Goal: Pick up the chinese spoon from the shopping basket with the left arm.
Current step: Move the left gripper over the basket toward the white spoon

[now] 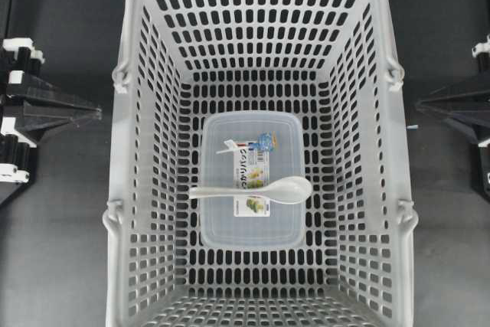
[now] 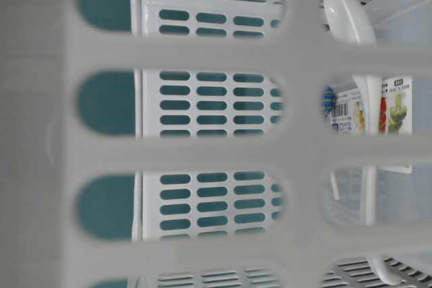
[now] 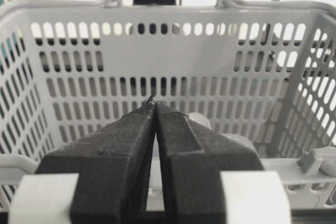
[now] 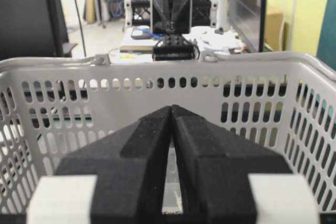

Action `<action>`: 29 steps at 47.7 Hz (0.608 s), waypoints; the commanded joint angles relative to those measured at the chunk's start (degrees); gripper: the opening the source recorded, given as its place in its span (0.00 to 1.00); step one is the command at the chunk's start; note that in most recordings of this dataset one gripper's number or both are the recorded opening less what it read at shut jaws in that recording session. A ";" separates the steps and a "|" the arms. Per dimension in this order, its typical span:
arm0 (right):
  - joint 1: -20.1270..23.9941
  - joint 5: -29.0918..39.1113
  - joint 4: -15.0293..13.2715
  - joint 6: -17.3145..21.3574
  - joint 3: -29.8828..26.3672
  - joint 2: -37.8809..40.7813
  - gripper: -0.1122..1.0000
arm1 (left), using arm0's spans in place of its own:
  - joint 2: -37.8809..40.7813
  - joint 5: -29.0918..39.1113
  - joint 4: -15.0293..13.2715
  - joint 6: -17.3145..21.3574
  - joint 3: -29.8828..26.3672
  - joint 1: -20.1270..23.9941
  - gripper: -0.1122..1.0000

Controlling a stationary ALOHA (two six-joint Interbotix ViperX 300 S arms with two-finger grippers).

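The white chinese spoon (image 1: 264, 189) lies across the lid of a clear container inside the grey shopping basket (image 1: 122, 151), with its bowl to the right and its handle to the left. It also shows in the table-level view (image 2: 347, 11) through the basket wall (image 2: 202, 52). My left gripper (image 1: 96, 112) is outside the basket's left wall, shut and empty; its wrist view shows the tips (image 3: 155, 103) together, facing the slotted wall (image 3: 157, 45). My right gripper (image 1: 419, 103) is outside the right wall, also shut and empty (image 4: 172, 109).
The clear rectangular lidded container (image 1: 251, 227) with a printed label lies flat on the basket floor under the spoon. The basket's tall slotted walls (image 4: 157, 72) stand between both grippers and the spoon. Handle hinges (image 1: 120, 76) stick out at the rim. Dark table surrounds the basket.
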 commanded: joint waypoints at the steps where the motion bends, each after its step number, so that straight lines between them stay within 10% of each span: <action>1: 0.09 -0.35 0.53 0.79 -0.53 0.62 0.10 | 2.11 3.87 2.29 -2.20 -4.22 -0.09 0.15; 29: 0.09 1.23 0.70 1.05 -0.18 0.18 0.09 | 28.21 38.85 2.37 -4.39 -33.13 -6.33 0.10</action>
